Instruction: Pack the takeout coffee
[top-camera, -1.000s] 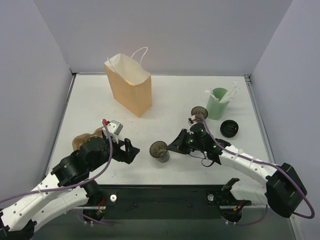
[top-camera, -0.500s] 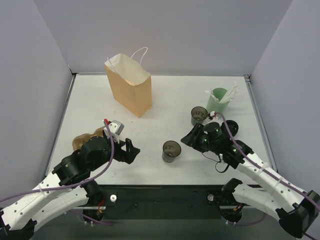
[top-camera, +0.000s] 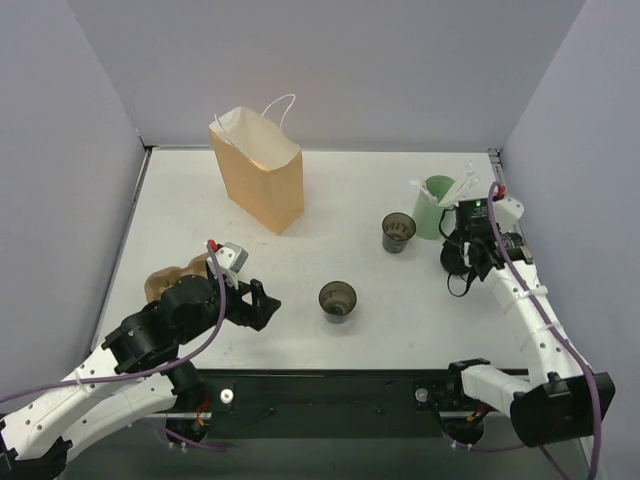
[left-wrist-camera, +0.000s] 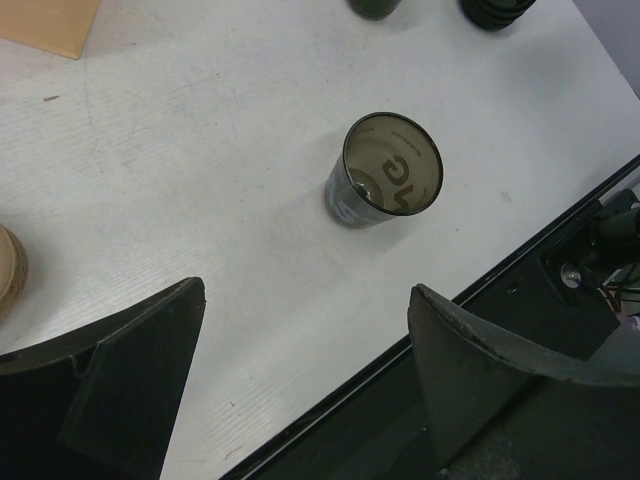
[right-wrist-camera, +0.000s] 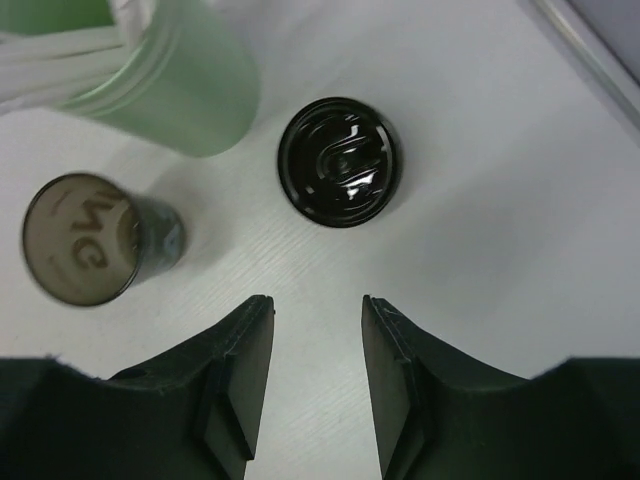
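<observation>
1. Top view: a lidless takeout coffee cup (top-camera: 337, 299) is seen upright in the middle of the bench (top-camera: 200, 220). A second cup (top-camera: 397, 232) stands just beside the green cup (top-camera: 435, 205). The paper bag (top-camera: 258, 170) is placed well apart at the back.
2. Left wrist: the left hand (left-wrist-camera: 305, 290) is held wide open and empty, with the takeout coffee cup ahead of it.
3. Right wrist: the right hand (right-wrist-camera: 315, 305) is parted and empty, near a black lid (right-wrist-camera: 339, 175).

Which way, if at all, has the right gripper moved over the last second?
Yes. The right gripper swung rightward and toward the back, from the middle of the table to beside the green cup, and now hangs open above the black lid.
</observation>
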